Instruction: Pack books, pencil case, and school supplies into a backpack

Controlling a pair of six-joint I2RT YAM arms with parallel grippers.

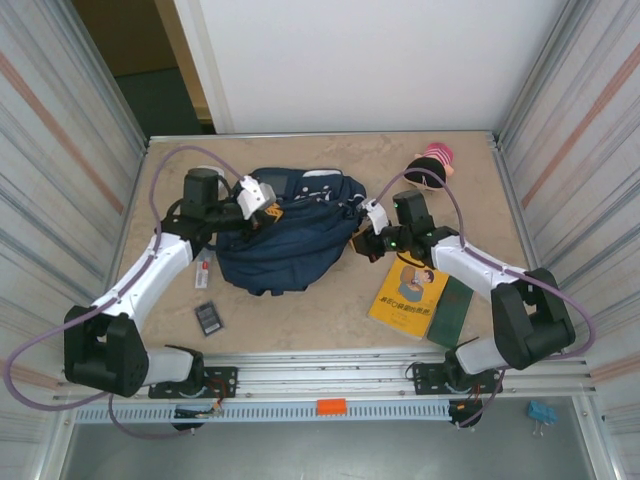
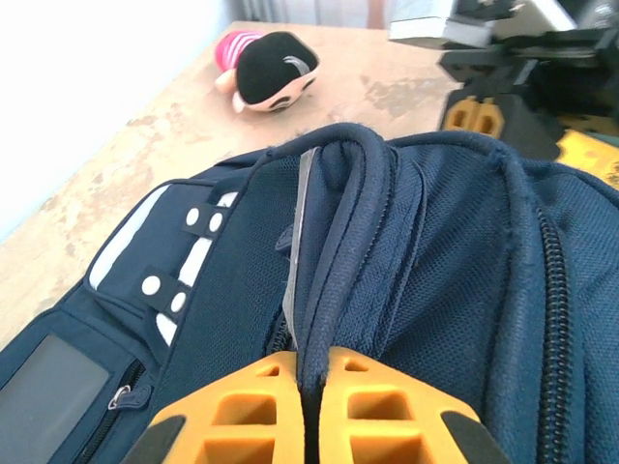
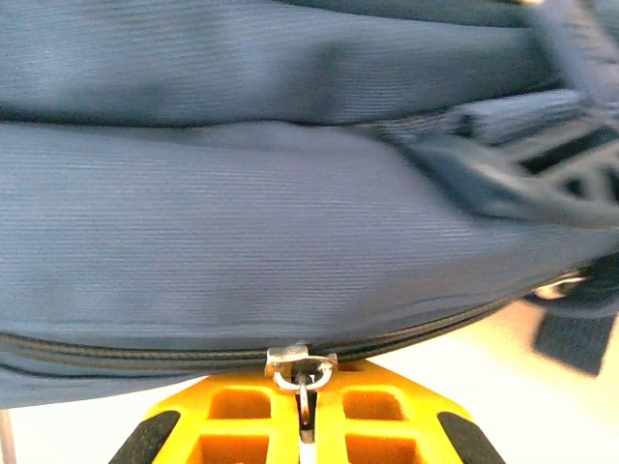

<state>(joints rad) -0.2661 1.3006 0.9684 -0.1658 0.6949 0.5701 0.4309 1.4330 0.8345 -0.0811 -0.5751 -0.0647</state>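
Note:
The navy backpack (image 1: pixel 285 240) lies in the middle of the table. My left gripper (image 1: pixel 268 212) is at its top left and is shut on the backpack's piped fabric edge, the cloth pinched between the orange fingers (image 2: pixel 387 406). At the backpack's right side my right gripper (image 1: pixel 362 240) is shut on a metal zipper pull (image 3: pixel 303 372). The yellow book (image 1: pixel 408 295) and the dark green book (image 1: pixel 452 312) lie flat to the right. A black rectangle (image 1: pixel 209 318) and a small white slab (image 1: pixel 203 272) lie to the left. A pink and black plush pouch (image 1: pixel 430 165), likely the pencil case, sits at the back right.
Corrugated metal walls (image 1: pixel 70 150) close in the table on the left and right, with a white panel behind. A metal rail (image 1: pixel 330 375) runs along the near edge by the arm bases. A blue clip (image 1: pixel 541 412) lies below the rail at the right.

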